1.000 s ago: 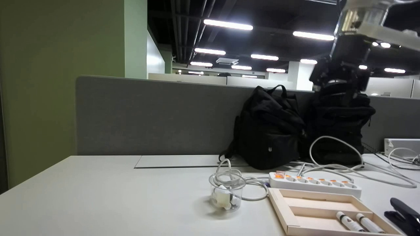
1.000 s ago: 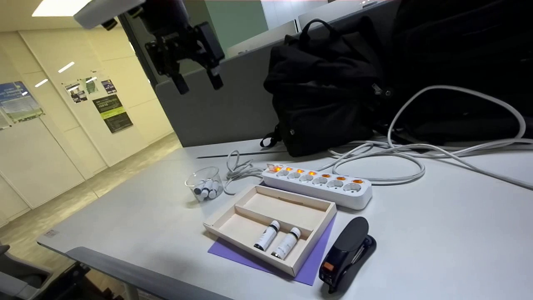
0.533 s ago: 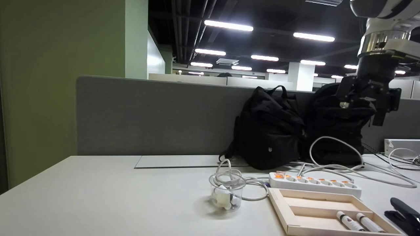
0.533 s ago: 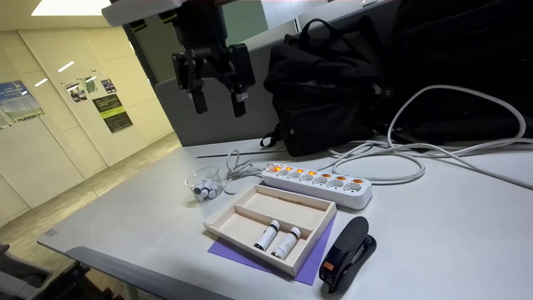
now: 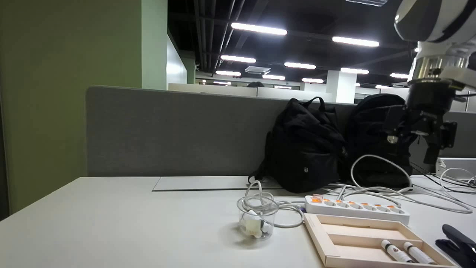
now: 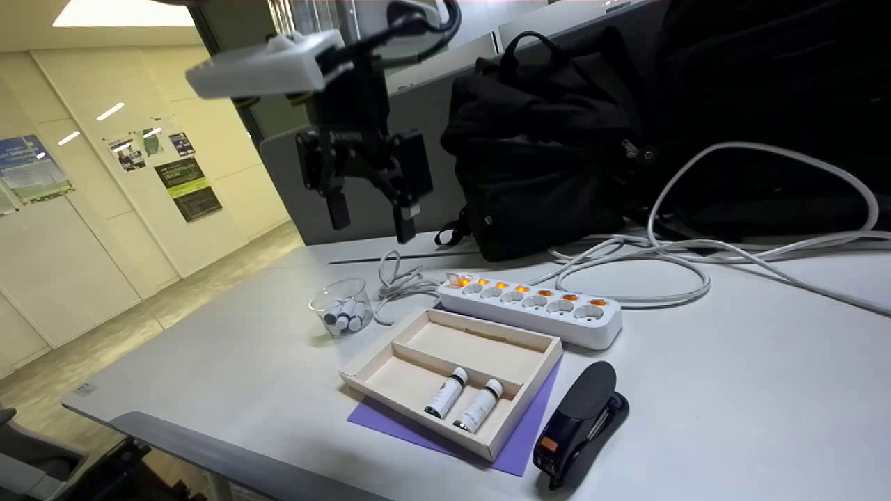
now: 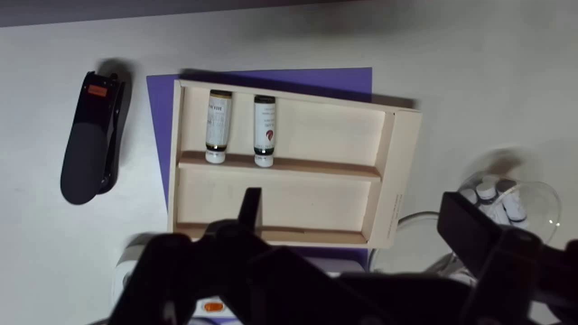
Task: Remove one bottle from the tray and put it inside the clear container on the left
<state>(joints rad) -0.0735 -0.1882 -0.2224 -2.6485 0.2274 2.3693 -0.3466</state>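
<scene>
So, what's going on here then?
A robot arm has its open gripper up in the air, holding nothing. Two bottles sit side by side in the wooden tray. The job is to move one into the clear container, which has other bottles in it. Neither has left the tray yet.

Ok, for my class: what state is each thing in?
Black jaws: open, holding nothing
White-labelled bottle with red mark: lying, capped
White-labelled bottle with gold bands: lying, capped
Light-wood rectangular tray: flat, lidless, holding those two
Clear round container: upright, open, holding several white-capped bottles
White oblong power strip: some switches lit
White cable: loosely looped
Long black stapler: resting, ungripped
Two black fabric backpacks: standing
</scene>
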